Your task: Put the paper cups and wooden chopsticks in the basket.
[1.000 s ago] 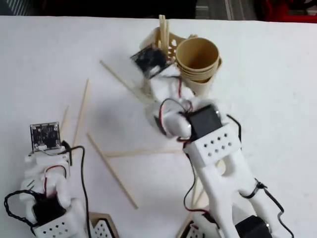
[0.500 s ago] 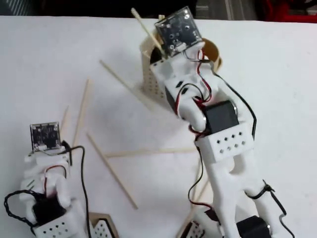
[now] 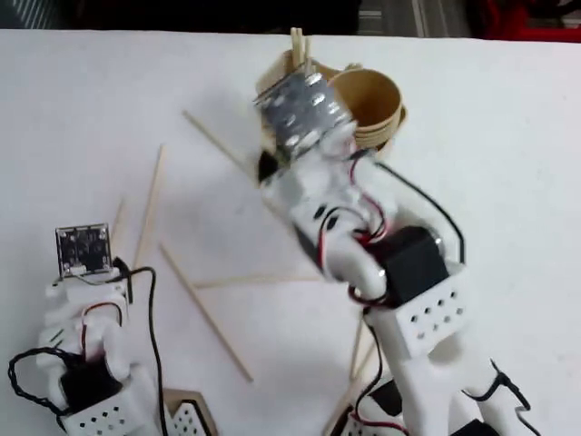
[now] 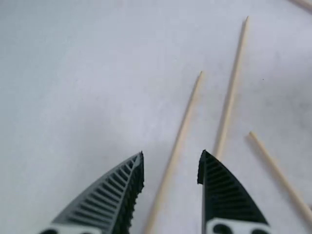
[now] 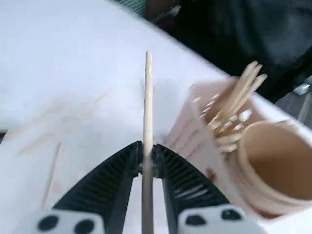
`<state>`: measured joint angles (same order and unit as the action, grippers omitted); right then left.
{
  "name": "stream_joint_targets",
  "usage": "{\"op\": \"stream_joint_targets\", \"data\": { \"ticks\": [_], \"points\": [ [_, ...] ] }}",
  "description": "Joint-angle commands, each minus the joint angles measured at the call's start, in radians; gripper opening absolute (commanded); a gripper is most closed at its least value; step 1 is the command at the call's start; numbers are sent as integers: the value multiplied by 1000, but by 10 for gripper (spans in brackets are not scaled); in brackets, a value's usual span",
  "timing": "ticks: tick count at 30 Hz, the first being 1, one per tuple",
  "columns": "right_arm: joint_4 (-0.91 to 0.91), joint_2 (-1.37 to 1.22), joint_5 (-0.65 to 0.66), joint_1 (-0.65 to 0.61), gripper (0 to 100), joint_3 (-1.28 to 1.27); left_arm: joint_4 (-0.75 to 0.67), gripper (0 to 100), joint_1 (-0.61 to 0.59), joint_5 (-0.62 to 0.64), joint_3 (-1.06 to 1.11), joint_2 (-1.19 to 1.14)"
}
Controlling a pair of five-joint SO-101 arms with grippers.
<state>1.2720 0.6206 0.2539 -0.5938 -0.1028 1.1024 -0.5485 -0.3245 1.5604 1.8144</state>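
High view: The basket (image 3: 274, 80) stands at the far edge of the white counter (image 3: 508, 145). A stack of paper cups (image 3: 368, 102) sits in it, mouth up, with upright chopsticks (image 3: 298, 44) in it just beside the stack. The right arm (image 3: 404, 282) stretches up to the basket, and its wrist board covers the basket's near side. Loose chopsticks (image 3: 204, 313) lie scattered flat on the counter, all outside the basket and some towards the left arm (image 3: 86, 318), which sits well apart from the basket.

Left wrist view: The left jaws are apart and hold nothing, low over the counter. One loose chopstick (image 4: 178, 141) runs through the gap between them. A second chopstick (image 4: 231, 87) lies just beside it, and a third (image 4: 280, 175) lies at an angle to both.

Right wrist view: The right jaws are clamped on a single held chopstick (image 5: 147, 107), which juts out past their tips. This chopstick is just beside the basket (image 5: 195, 131), outside its wall. The cups (image 5: 268, 161) and the bundle of chopsticks (image 5: 239, 97) sit inside the basket.
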Motion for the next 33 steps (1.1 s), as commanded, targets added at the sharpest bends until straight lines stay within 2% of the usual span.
{"op": "stream_joint_targets", "data": {
  "ticks": [1, 5, 15, 19, 26, 31, 33],
  "points": [
    [119, 31, 2, -56, 17, 11, -5, 192, -4, -11, -5, 10],
    [110, 30, 8, -65, 17, -158, -5, 192, -4, -11, -5, 10],
    [-183, 30, 123, -65, 19, -614, -5, 192, -2, -11, -5, 10],
    [-283, 30, 181, -67, 19, -712, -5, 192, -2, -11, -5, 10],
    [-397, 28, 190, -116, 24, -835, -5, 192, -2, -11, -5, 10],
    [-417, 27, 184, -96, 131, -873, -5, 192, -2, -11, -5, 10],
    [-412, 8, 184, -94, 142, -870, -5, 192, -2, -11, -5, 10]
  ]
}}
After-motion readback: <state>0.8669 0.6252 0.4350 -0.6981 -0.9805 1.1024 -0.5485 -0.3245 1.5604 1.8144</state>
